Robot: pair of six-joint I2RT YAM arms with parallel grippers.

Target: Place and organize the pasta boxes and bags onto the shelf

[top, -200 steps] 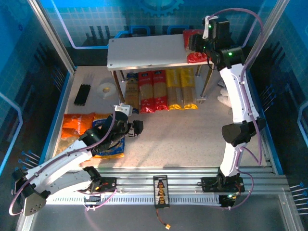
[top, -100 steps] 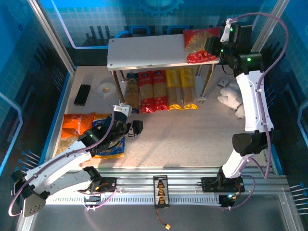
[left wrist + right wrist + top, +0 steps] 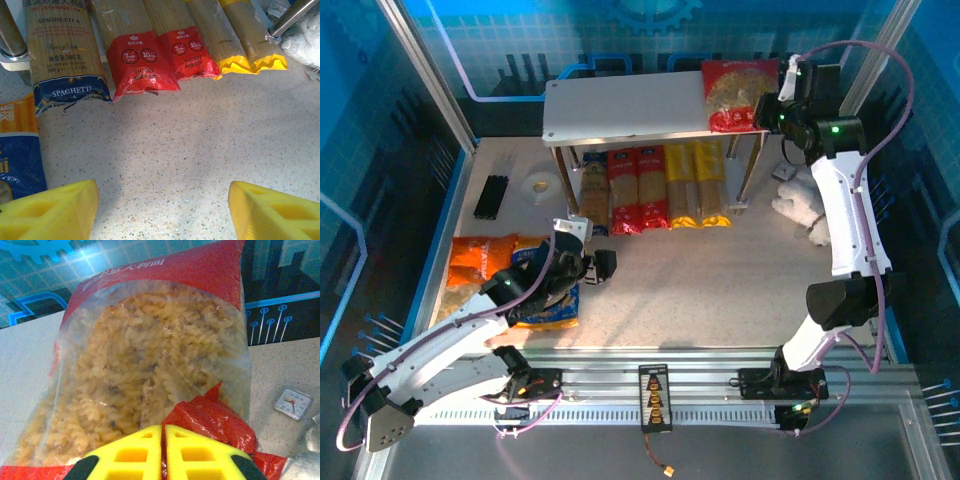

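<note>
Red bag (image 3: 738, 92) is lying flat at the right end of the shelf (image 3: 620, 110), on the top board, with its window facing up. The right end effector (image 3: 770, 108) is sitting at the bag's right edge. From the wrist, its yellow pads (image 3: 130, 452) are pressing together on the crimped red seam, so it looks clenched on the bag. Gripping the seam is probably sparing the pasta inside. Down below, the five pasta boxes (image 3: 655, 188) are lying side by side under the top board, near ends poking out. The left end effector (image 3: 588, 262) is hovering low over the near-left worktop (image 3: 720, 280), fingers spread wide and carrying nothing. It is waiting just beside the blue bag (image 3: 548, 300), with the orange bag (image 3: 480, 262) further left. It seems poised for the next pickup.
</note>
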